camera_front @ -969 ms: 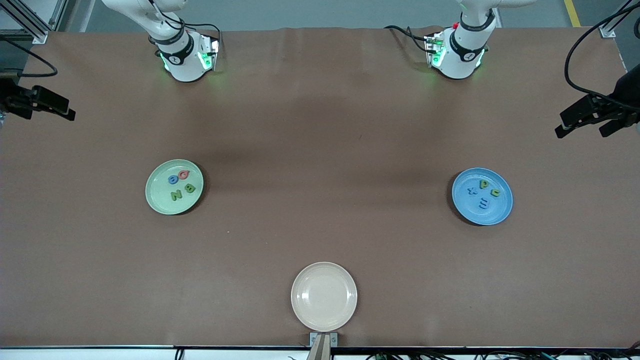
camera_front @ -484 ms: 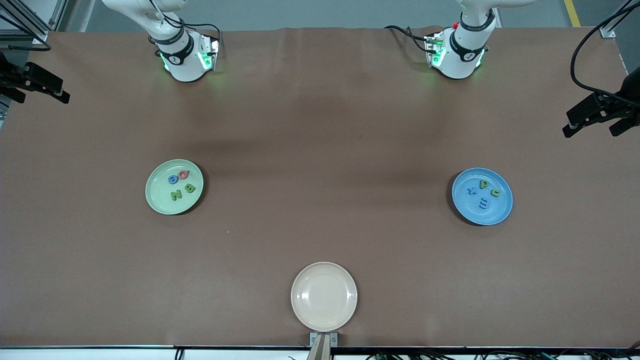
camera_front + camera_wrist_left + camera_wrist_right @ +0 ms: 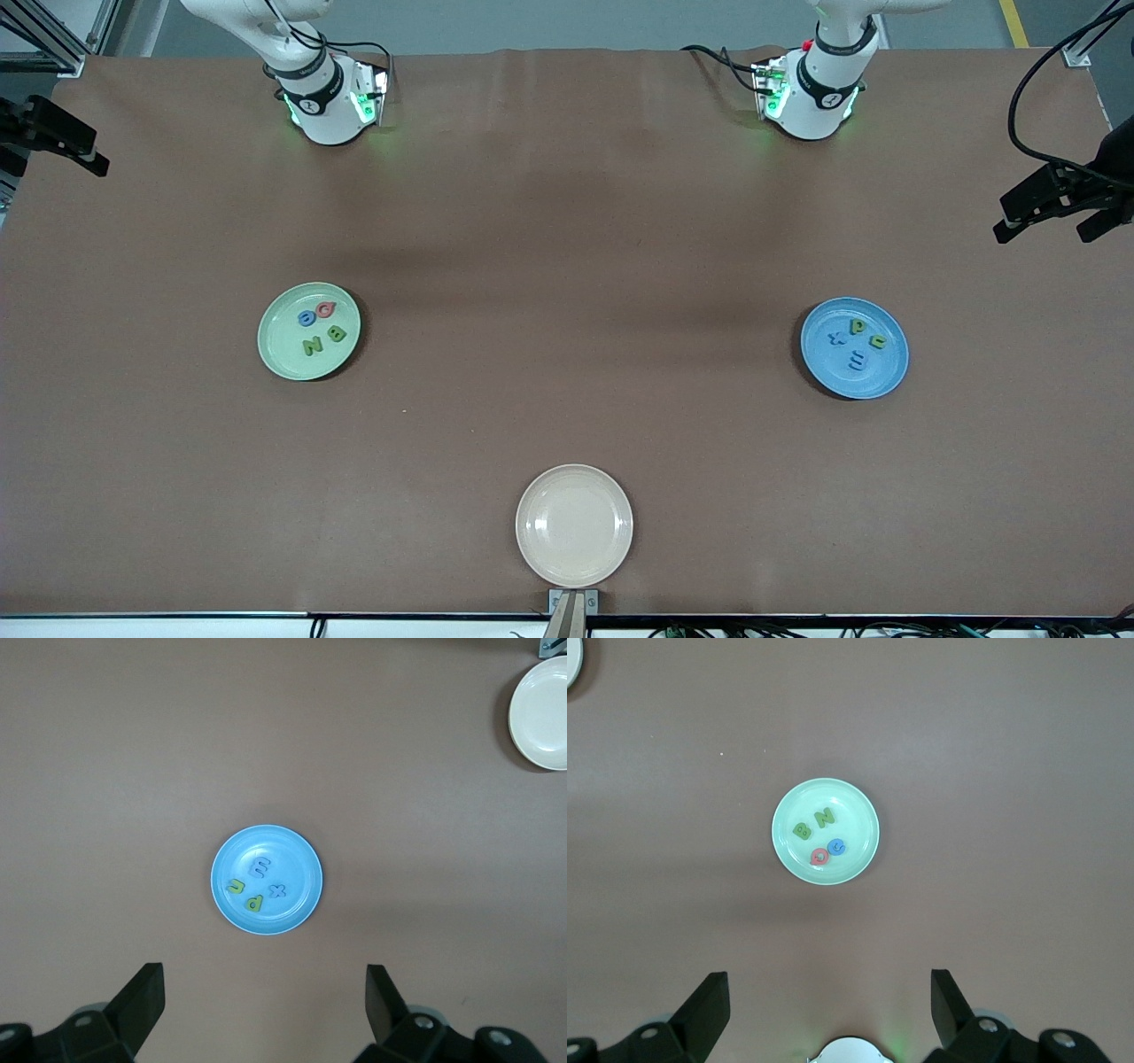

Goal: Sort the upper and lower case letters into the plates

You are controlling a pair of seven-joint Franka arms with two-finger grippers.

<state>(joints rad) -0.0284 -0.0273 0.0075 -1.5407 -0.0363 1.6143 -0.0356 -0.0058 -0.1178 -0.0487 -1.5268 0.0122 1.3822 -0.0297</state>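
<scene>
Though tiny, letters fill both plates | jaws spread, half cropped

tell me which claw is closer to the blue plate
Left. The left claw hangs open at the left arm's end of the table, not far from the blue plate. The right claw hangs open at the right arm's end, past the mint green plate.

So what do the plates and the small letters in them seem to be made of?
The green plate, blue plate and cream plate look like matte plastic or melamine: flat even colour, soft sheen, smooth rims. The capitals and small letters look like foam or soft rubber: chunky, dull, no glints. Neither is certain from here.
</scene>
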